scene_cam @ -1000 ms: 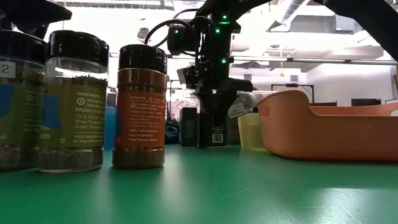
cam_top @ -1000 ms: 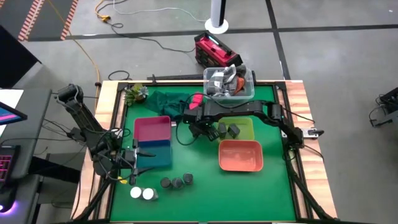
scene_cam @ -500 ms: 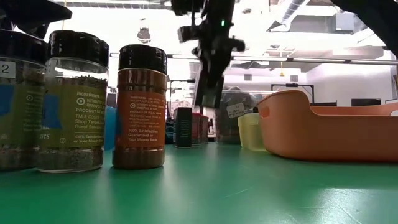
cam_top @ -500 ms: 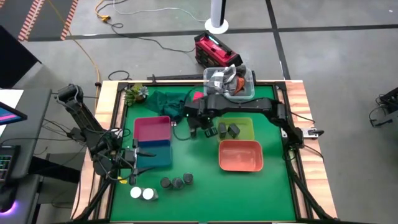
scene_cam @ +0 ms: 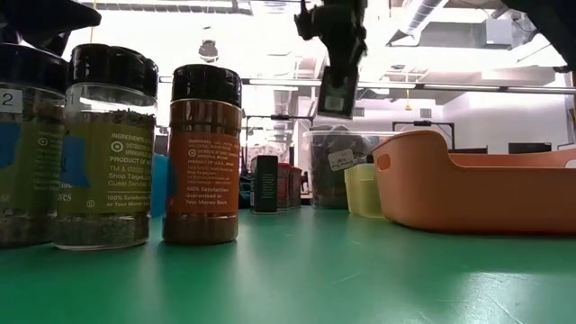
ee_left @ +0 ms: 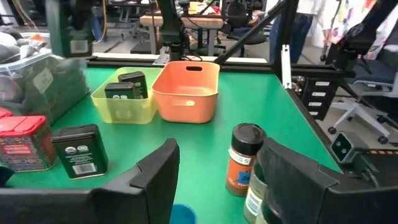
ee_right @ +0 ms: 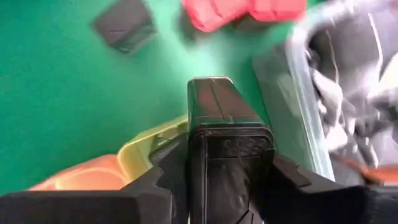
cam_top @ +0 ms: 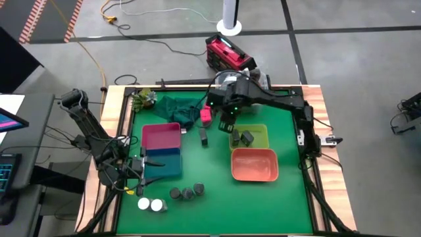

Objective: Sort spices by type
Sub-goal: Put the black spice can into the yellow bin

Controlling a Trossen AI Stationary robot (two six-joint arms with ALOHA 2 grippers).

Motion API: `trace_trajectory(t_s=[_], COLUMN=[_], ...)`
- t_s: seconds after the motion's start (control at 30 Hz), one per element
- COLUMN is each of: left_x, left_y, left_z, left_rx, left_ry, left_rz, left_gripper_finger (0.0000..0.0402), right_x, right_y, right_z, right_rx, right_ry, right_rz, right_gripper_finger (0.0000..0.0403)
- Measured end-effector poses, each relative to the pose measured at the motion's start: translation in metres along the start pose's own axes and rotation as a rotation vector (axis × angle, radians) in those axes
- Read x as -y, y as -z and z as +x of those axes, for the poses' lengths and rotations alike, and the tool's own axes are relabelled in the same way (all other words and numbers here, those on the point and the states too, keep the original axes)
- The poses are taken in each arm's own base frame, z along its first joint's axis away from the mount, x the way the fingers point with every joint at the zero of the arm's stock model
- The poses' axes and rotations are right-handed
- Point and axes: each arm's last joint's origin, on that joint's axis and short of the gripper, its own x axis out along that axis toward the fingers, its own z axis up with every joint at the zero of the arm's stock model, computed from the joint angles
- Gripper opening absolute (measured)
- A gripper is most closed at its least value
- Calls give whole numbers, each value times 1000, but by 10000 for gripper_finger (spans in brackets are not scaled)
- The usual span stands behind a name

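Dark grey rectangular spice block (ee_right: 224,118) sits pinched between the right gripper's (cam_top: 225,125) fingers, raised at centre frame by the yellow-green plastic tray's (cam_top: 264,140) far edge. Best to carry it inward above the two blocks (cam_top: 241,138) before lowering. Left gripper (cam_top: 139,170), fingers narrowly parted on nothing, waits lower left.

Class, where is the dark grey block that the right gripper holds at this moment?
The dark grey block is lifted in the right gripper, above the table's far middle, by the yellow tray and clear tub.
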Motion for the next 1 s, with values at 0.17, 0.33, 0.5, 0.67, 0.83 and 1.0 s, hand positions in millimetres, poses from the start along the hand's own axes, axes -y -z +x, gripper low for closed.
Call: trace_trajectory(t_s=[0.17,0.33,0.5,0.67,0.83,1.0], left_x=[2,2,1,-2,-6,-8], left_y=[0,0,0,-1,-2,-3], left_z=[-2,-2,-1,3,7,10], left_rx=[-3,-3,-2,2,6,9], left_ry=[18,19,11,-17,-48,-69], left_rz=[1,-1,-3,-8,-18,-23], left_gripper_finger=[215,215,215,215,215,215], right_x=[9,17,22,19,17,18], right_y=[23,56,93,111,111,99], right_z=[8,24,33,49,74,102], right_rx=[-83,-211,-298,-360,-376,-380], right_ry=[14,27,65,60,51,11], right_rz=[177,333,453,525,555,592], right_gripper_finger=[156,159,162,159,163,162])
